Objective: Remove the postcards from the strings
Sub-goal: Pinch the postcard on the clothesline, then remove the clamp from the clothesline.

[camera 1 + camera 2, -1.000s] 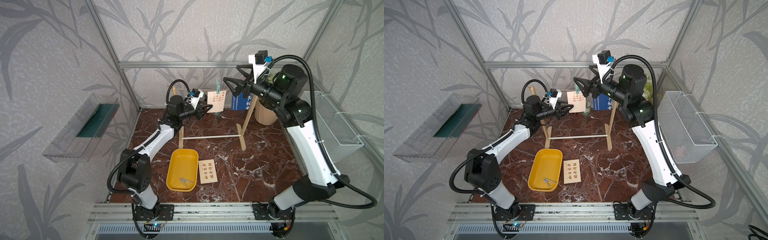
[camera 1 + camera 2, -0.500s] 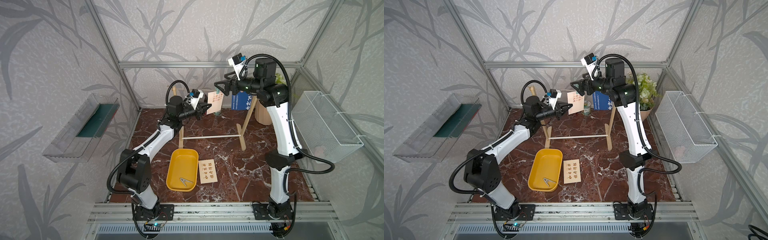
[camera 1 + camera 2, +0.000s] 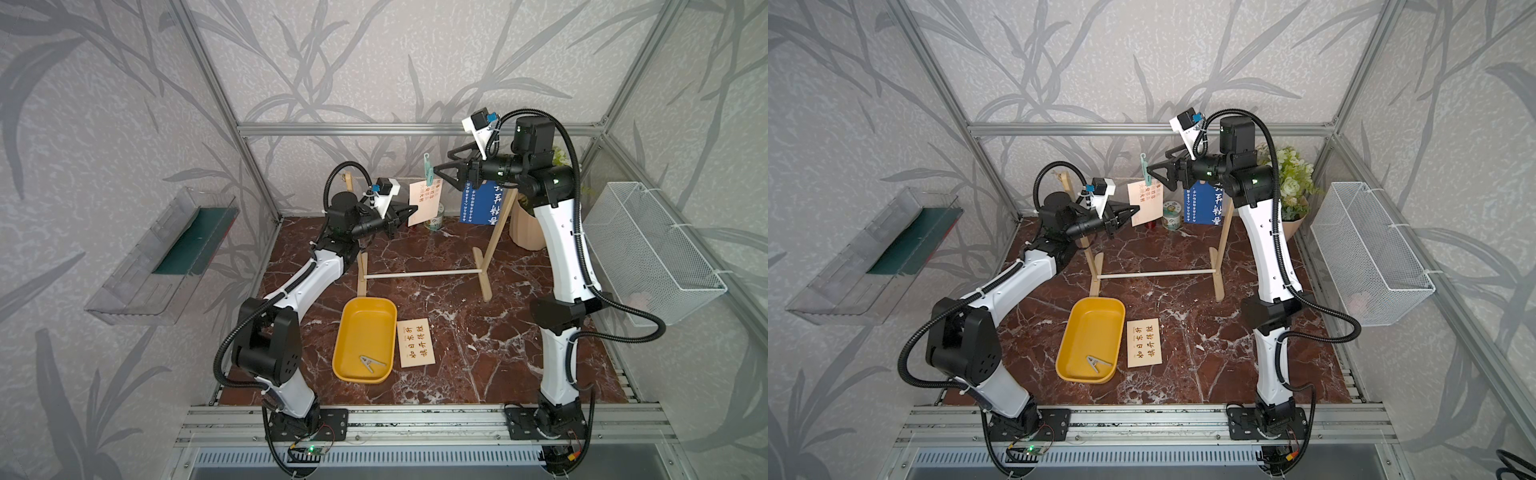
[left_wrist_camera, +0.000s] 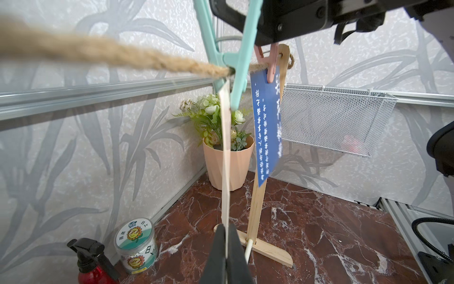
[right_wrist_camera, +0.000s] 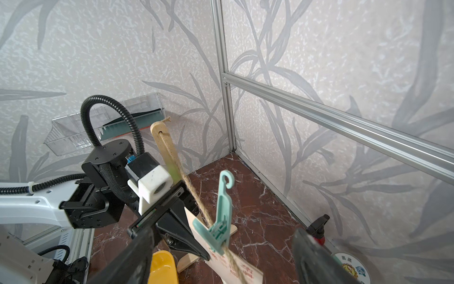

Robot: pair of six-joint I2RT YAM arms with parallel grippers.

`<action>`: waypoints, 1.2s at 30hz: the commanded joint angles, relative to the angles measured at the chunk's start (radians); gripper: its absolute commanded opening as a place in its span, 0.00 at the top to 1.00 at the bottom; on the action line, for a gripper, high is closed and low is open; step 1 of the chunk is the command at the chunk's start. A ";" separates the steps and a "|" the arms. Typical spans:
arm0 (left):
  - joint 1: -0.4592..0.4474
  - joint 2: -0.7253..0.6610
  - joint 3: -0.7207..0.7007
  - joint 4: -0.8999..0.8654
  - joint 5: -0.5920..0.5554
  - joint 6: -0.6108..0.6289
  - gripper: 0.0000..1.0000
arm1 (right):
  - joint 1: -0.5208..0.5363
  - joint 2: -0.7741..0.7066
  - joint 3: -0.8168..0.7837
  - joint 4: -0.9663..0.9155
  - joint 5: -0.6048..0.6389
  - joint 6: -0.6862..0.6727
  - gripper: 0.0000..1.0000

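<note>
Cream postcard [image 3: 424,201] hangs midway along the twine [image 4: 122,54] from a teal clothespin [image 5: 221,216]; the left tool [image 4: 227,236] is pressed together, pinching its lower edge. The right tool [image 3: 441,162] is spread, fingers [image 5: 132,253] either side of that clothespin. A blue postcard [image 3: 482,203] hangs by the right upright [image 4: 257,209] on a pink clothespin [image 4: 270,64]. A second cream postcard [image 3: 415,343] lies on the near tabletop [image 3: 478,353], just right of a yellow tray [image 3: 365,328].

The table [image 3: 457,357] is dark red marble with white veins. Near its front lies a yellow tray [image 3: 365,324], and a cream card [image 3: 415,343] lies flat just beside it. Behind them a wooden stand [image 3: 483,276] rests on two feet. At the back sit a tin [image 3: 435,219], a peach pot [image 3: 523,232] and a spray bottle [image 4: 94,266].
</note>
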 commanded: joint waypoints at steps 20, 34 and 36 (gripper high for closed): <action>0.004 0.007 0.054 0.037 0.138 0.001 0.95 | 0.002 0.111 0.051 0.172 -0.206 0.053 0.17; 0.003 0.010 0.056 0.020 0.140 0.016 0.96 | 0.006 0.159 0.072 0.305 -0.287 0.188 0.29; 0.003 0.010 0.054 0.021 0.139 0.016 0.96 | 0.008 0.157 0.071 0.316 -0.311 0.202 0.33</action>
